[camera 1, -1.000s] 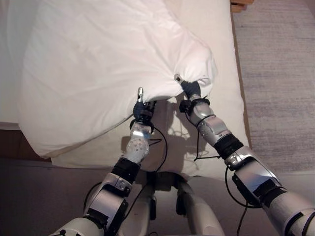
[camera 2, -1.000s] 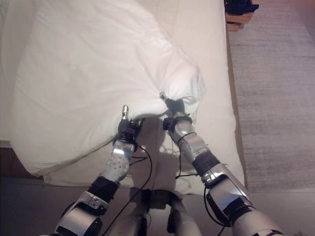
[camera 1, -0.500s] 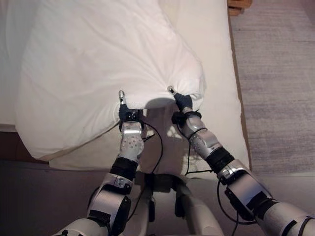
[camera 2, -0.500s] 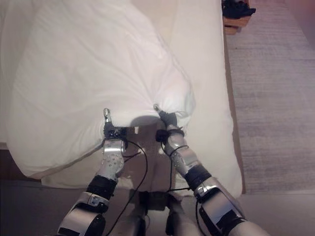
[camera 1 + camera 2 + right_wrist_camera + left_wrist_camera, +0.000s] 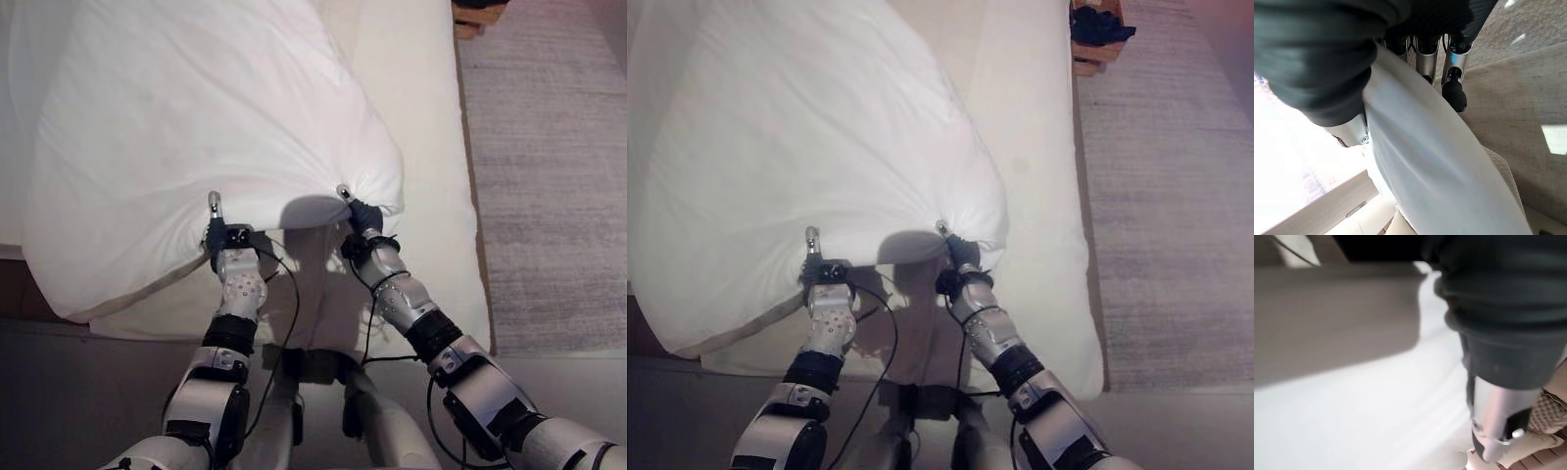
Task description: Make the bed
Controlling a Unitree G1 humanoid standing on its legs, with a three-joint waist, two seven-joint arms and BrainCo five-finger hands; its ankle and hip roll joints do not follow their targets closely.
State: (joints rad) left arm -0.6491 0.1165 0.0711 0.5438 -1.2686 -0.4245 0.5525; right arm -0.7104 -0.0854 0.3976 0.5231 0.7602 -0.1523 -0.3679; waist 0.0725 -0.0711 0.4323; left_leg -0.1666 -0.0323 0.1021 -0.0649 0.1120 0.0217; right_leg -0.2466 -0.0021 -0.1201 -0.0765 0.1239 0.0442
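Observation:
A puffy white duvet point(image 5: 196, 127) lies over the left part of the cream-sheeted bed point(image 5: 431, 147). Its near edge is lifted and bunched between my two hands. My left hand point(image 5: 219, 237) is open at that edge near the middle, one finger sticking up over the cloth. My right hand point(image 5: 361, 217) grips the duvet's near right corner; in the right wrist view its fingers point(image 5: 1454, 73) curl over a taut white fold point(image 5: 1420, 161). In the left wrist view the left thumb point(image 5: 1498, 421) lies beside white cloth point(image 5: 1352, 421).
Grey carpet point(image 5: 558, 176) runs along the bed's right side. A wooden piece of furniture with a dark item on it point(image 5: 1095, 27) stands at the far right. The bed's near edge point(image 5: 294, 338) is just in front of me, and dark floor point(image 5: 20, 284) shows at the left.
The right hand has drawn the duvet's edge back toward the near side of the bed. The left hand has moved left, so the hands are farther apart.

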